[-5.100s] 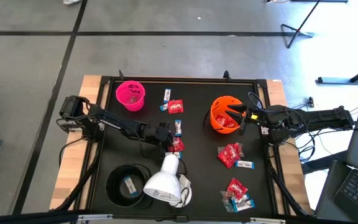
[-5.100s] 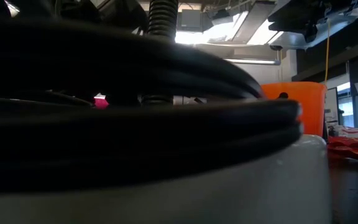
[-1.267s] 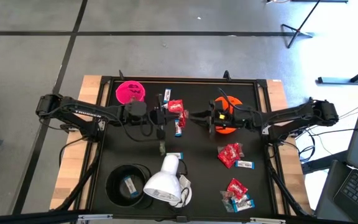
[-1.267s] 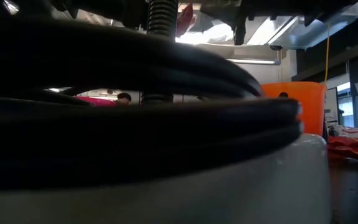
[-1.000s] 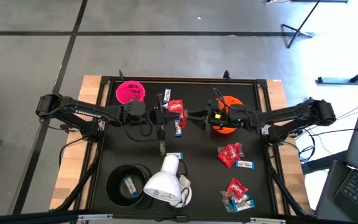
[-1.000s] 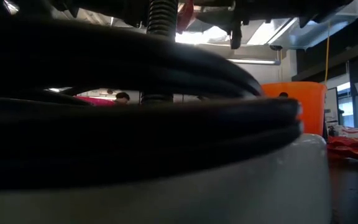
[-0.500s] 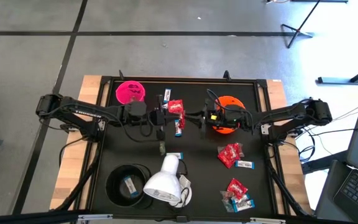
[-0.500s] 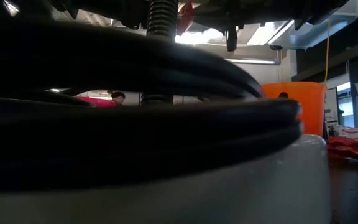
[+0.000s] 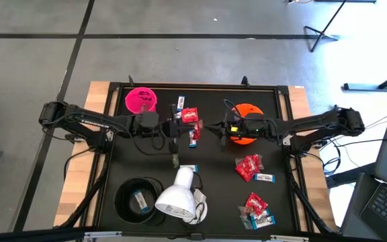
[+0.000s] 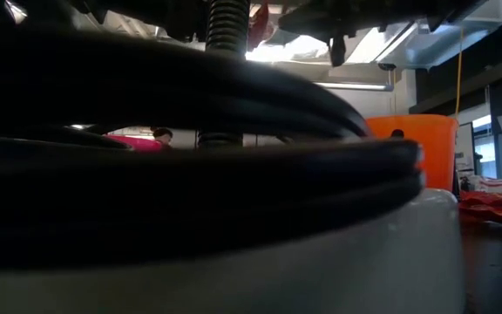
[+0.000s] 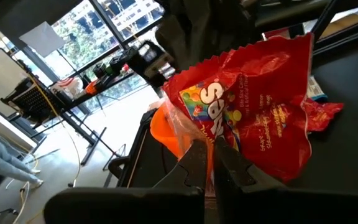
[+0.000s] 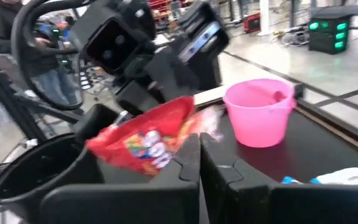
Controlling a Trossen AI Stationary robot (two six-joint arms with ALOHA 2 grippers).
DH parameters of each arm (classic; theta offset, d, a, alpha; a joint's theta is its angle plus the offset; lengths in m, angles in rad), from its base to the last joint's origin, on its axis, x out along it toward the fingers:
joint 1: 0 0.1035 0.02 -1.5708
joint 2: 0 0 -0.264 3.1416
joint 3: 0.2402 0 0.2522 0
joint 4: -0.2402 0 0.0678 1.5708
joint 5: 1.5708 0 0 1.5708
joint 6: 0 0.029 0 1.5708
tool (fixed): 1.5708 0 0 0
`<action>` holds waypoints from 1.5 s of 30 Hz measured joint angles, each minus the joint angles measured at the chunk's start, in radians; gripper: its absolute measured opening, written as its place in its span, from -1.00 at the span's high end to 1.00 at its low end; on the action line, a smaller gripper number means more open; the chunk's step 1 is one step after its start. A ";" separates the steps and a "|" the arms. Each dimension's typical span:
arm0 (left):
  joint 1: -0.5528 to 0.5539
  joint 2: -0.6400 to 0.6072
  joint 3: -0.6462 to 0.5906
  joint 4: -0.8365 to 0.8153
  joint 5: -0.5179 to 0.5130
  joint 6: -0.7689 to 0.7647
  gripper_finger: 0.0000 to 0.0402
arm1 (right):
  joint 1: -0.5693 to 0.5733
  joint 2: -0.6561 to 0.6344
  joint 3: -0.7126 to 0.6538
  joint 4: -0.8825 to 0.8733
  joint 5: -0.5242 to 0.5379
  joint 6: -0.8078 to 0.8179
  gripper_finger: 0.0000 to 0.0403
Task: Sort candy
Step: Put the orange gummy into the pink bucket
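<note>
A red crinkly candy packet (image 9: 191,115) (image 11: 253,112) hangs above the middle of the table, between my two grippers. My left gripper (image 9: 182,124) (image 11: 211,155) reaches in from the table's left and is shut on it. My right gripper (image 9: 204,126) (image 12: 199,146) comes from the right, in front of the orange cup (image 9: 247,111), and is shut at the packet's other end. More candy lies on the table: red packets (image 9: 249,167) (image 9: 256,202) at the right and a white-and-blue bar (image 9: 181,102) at the back. My left gripper pinches the packet's edge (image 11: 222,138) between its two fingers, coming level from the table's left. The packet stands up past the fingertips, crinkled and clear of the table. My right gripper has its fingertips at the packet's crimped end (image 12: 199,124), level from the right. Its own fingers hide the place of contact.
The pink cup (image 9: 140,99) stands at the back left and the black cup (image 9: 122,191) at the front left, with a piece in it. The white lamp head (image 9: 177,195) lies beside the black cup. Another white-and-blue bar (image 9: 193,138) lies under the packet.
My right gripper has drawn back a little toward the right, and its fingers have come together at the packet's end. My left gripper has kept the packet still in the air.
</note>
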 joint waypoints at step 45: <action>-0.050 -0.001 -0.002 0.020 -0.052 0.019 1.00 | -0.002 0.079 -0.001 0.104 -0.069 0.043 0.94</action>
